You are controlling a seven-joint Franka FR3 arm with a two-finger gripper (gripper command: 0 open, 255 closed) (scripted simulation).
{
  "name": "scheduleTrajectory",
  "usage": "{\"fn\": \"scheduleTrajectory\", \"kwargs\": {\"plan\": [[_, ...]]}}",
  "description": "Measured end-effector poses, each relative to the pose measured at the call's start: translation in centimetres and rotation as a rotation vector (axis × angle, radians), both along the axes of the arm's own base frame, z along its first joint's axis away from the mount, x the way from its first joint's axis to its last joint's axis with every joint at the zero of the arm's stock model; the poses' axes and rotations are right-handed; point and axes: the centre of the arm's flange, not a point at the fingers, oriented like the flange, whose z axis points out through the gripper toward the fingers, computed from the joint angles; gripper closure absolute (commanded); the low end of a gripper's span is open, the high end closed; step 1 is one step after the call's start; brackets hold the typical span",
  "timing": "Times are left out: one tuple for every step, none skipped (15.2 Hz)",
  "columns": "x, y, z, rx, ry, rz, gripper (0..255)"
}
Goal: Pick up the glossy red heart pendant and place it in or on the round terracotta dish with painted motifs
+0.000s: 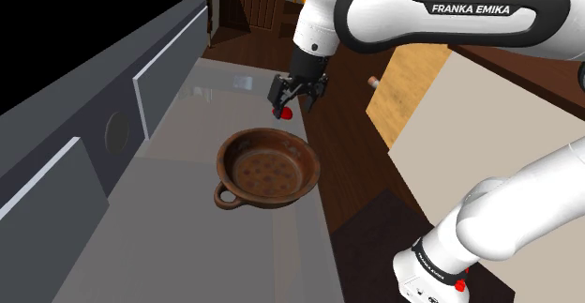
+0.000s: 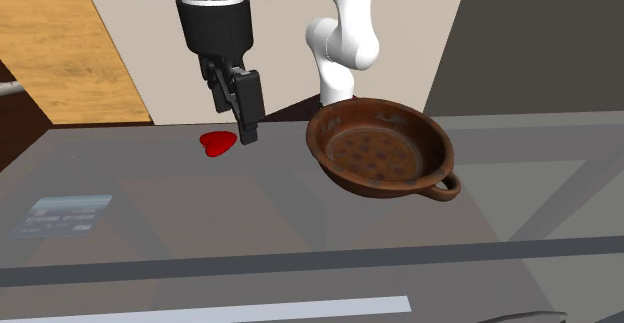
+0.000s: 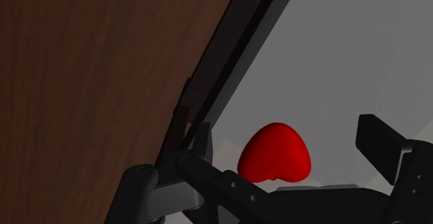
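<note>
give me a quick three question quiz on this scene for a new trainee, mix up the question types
1. True or false: the red heart pendant already lies in the brown round dish.
2. Pick one. The black pincer is: A) shut on the pendant; B) open, straddling the pendant without clasping it; C) shut on the dish's handle.
3. Fill in: in the second exterior view, the dish sits to the pendant's ____.

Key: 1 false, as the pendant lies on the grey surface beside the dish; 2 B; 3 right.
</note>
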Motion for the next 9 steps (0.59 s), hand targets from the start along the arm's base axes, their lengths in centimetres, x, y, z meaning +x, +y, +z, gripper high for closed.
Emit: {"fn": "scheduleTrajectory", "kwargs": {"plan": [[0.0, 0.0, -0.08, 0.0, 0.0, 0.0, 0], [0.0, 0.01, -0.13, 0.0, 0.0, 0.0, 0], [0.0, 0.01, -0.15, 0.0, 0.0, 0.0, 0], [0.01, 0.01, -0.16, 0.0, 0.0, 0.0, 0], [0.01, 0.01, -0.17, 0.0, 0.0, 0.0, 0], [0.01, 0.01, -0.17, 0.0, 0.0, 0.0, 255], [0.01, 0.01, -0.16, 0.0, 0.0, 0.0, 255], [0.01, 0.01, -0.17, 0.0, 0.0, 0.0, 255], [0.01, 0.01, -0.17, 0.0, 0.0, 0.0, 255]]}}
